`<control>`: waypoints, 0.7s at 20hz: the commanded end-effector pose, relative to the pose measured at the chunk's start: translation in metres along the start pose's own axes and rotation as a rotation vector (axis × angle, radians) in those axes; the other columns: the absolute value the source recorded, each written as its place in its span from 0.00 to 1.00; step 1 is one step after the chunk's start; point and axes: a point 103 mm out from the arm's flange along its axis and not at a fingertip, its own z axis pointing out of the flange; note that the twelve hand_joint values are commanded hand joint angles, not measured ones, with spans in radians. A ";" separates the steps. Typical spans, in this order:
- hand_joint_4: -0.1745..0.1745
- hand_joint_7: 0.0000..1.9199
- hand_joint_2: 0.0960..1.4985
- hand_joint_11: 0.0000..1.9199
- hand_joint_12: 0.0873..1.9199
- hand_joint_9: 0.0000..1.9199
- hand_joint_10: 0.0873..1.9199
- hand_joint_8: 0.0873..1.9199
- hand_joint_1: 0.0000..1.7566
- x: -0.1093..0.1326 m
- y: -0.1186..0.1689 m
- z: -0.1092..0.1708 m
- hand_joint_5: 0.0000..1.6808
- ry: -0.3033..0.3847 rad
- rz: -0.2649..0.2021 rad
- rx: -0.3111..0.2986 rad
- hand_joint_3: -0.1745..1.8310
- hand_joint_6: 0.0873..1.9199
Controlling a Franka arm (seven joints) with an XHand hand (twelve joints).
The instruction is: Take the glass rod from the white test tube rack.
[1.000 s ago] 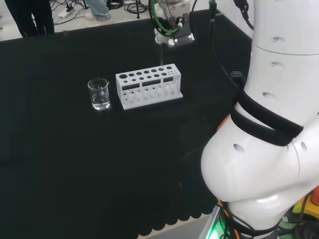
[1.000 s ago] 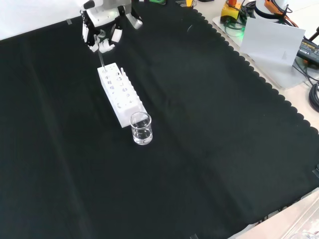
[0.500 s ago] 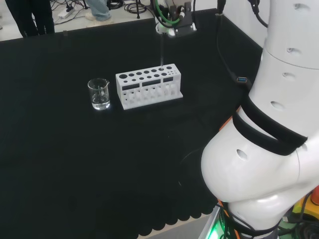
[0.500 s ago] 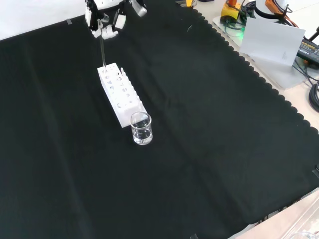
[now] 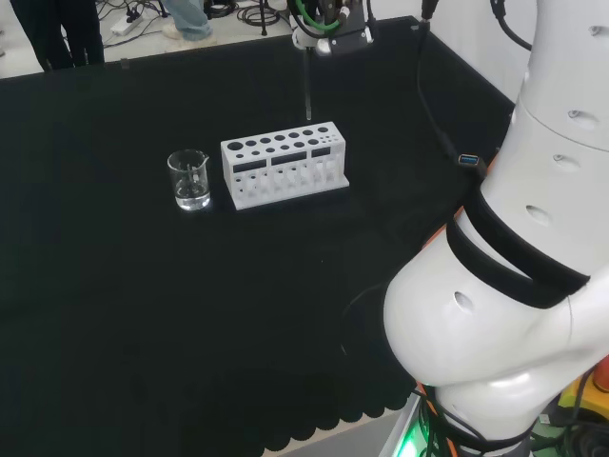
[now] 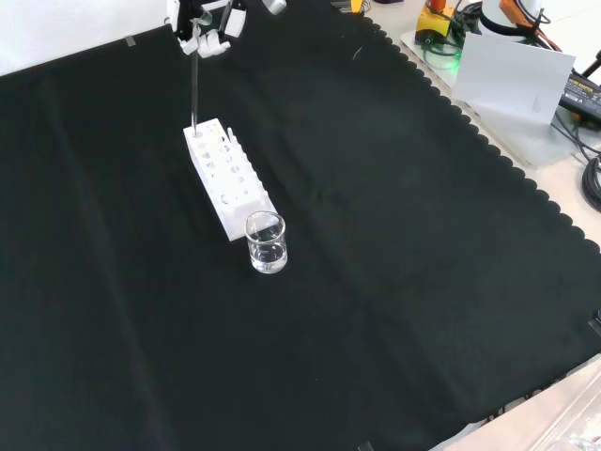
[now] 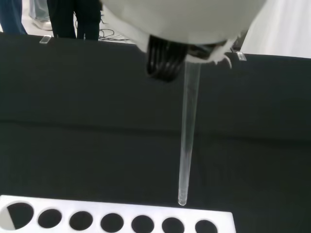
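Glass rod point(image 7: 187, 141): pinched at upper end between curled fingers of hand point(image 6: 208, 26); hangs upright, lower tip level with or just clear of top of white test tube rack point(image 5: 284, 161), at rack's right end in head view, far end in front view. Tip appears out of its hole in wrist view, just above row of openings. Beaker point(image 5: 190, 179): stands just beside rack's other end, untouched, on black cloth point(image 6: 394, 235).
Step in hand, by judgement: withdrawal, nearly complete.
Next move, by judgement: straight lift until tip fully clear of rack, no sideways drift before then; grip kept closed on rod.
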 end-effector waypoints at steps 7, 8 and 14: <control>0.00 0.72 0.29 0.89 0.31 0.90 0.33 0.41 0.76 0.018 -0.025 -0.024 0.78 0.004 -0.017 -0.011 0.54 0.22; 0.00 0.72 0.29 0.89 0.31 0.90 0.33 0.41 0.76 0.020 -0.027 -0.024 0.78 0.006 -0.020 -0.012 0.54 0.22; 0.00 0.72 0.29 0.89 0.31 0.91 0.33 0.41 0.76 0.030 -0.030 -0.032 0.79 0.005 -0.033 -0.019 0.54 0.22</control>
